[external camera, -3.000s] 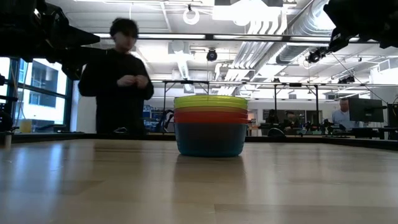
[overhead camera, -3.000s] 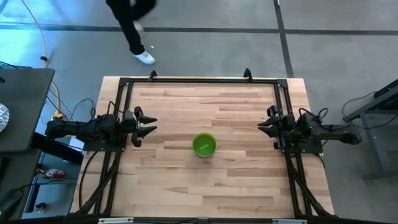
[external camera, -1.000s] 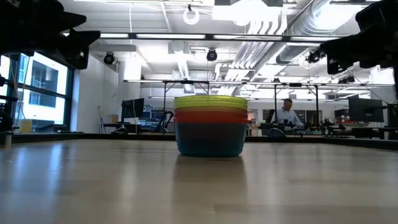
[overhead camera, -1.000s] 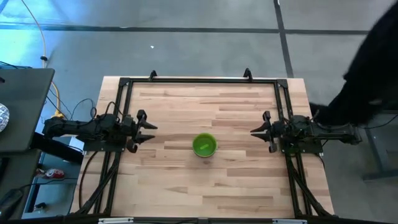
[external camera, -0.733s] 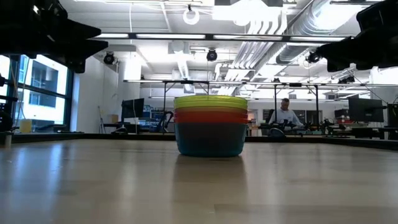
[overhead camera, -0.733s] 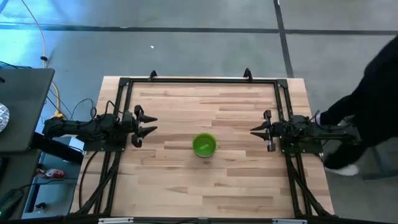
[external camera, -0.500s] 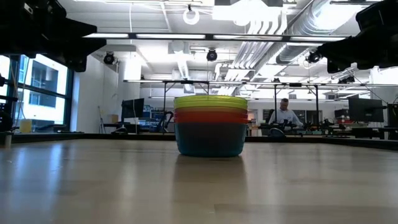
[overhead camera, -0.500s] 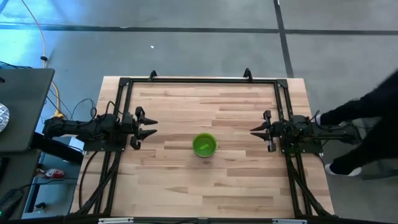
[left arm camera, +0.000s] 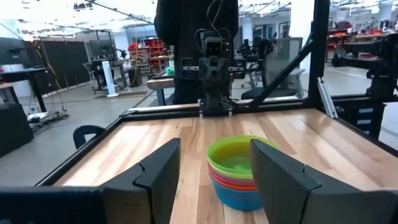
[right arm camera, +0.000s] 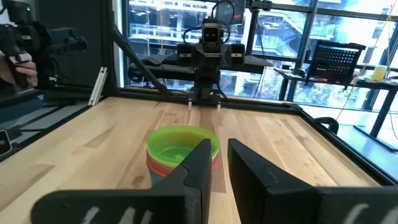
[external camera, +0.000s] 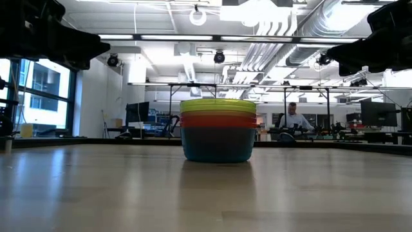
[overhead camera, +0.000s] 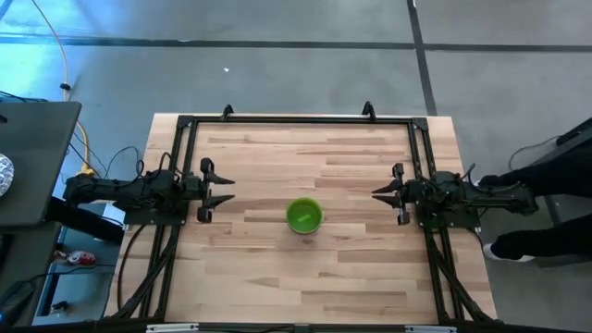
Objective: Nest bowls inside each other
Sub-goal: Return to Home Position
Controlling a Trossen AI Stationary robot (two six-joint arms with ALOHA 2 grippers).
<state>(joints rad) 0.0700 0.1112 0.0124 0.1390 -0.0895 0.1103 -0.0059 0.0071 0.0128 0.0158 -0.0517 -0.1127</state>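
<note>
The bowls (overhead camera: 303, 216) stand nested in one stack near the middle of the table, base on the wood. The green one is on top and the teal one at the bottom (external camera: 217, 145). Red (external camera: 217, 120), yellow and pink rims show between them (left arm camera: 239, 177); purple I cannot make out. My left gripper (overhead camera: 225, 190) hovers open at the table's left side, pointing at the stack (left arm camera: 214, 149). My right gripper (overhead camera: 375, 194) hovers at the right side, also facing the stack, with only a thin slit between its fingers (right arm camera: 219, 146).
A black frame rail (overhead camera: 296, 120) runs round the table's far, left and right sides. A person (overhead camera: 546, 208) stands just beyond the right edge, behind my right arm. Bare wood (overhead camera: 305, 277) lies all round the stack. A second person (external camera: 296, 118) sits far off in the room.
The stack has stayed put and my left gripper has kept its place, but my right one has come down. The person beyond the table's right edge has come round from the far side.
</note>
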